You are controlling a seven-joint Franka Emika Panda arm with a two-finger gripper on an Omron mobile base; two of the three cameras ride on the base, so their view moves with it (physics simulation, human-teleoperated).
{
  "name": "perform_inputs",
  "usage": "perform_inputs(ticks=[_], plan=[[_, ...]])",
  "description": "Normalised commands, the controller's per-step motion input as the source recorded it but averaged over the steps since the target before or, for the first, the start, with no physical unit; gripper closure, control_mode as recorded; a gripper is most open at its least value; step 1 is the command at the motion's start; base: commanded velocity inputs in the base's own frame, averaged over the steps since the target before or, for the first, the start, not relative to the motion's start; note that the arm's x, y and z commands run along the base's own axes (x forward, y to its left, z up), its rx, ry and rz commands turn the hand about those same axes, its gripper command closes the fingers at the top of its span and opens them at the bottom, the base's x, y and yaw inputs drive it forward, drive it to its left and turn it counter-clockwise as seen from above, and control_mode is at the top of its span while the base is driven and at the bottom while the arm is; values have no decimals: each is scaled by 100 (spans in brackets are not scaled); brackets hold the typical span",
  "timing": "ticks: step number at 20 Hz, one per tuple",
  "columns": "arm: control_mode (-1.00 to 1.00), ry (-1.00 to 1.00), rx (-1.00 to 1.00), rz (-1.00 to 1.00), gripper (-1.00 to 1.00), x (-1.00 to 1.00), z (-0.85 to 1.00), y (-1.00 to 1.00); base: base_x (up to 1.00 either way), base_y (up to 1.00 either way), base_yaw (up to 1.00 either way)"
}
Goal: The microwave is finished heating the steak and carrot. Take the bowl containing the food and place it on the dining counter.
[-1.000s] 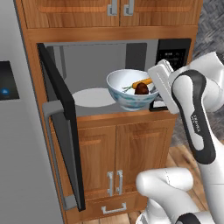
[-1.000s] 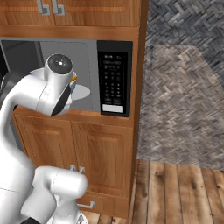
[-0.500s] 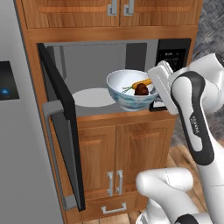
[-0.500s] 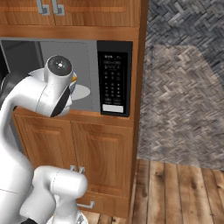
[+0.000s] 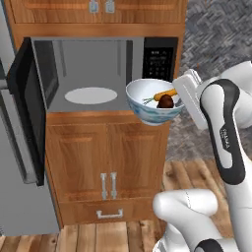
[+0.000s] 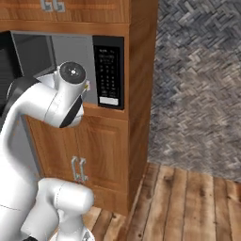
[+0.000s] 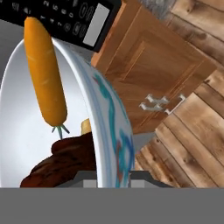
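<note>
Fingers (image 7: 107,177) pinch bowl (image 5: 153,103) rim (steak (image 5: 166,101) inside).

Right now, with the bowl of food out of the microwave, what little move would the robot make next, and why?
Probably back away from the cabinet and turn, keeping the bowl level. The gripper is clamped on the bowl's rim, and the steak and carrot lie loose inside. The bowl already hangs outside the open microwave, and no dining counter is in sight.

Even, bright rendered light, soft faint shadows, no glare, slightly pixelated edges
</note>
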Motion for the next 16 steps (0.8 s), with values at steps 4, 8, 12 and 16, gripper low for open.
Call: perform_inputs(ticks=[4,8,12,16], plan=[[100,0,0,0,100,0,0,0,-94,-25,84],[100,0,0,0,100,0,0,0,-68,-23,98],[100,0,0,0,100,0,0,0,-58,-18,100],[100,0,0,0,100,0,0,0,-46,-13,100]])
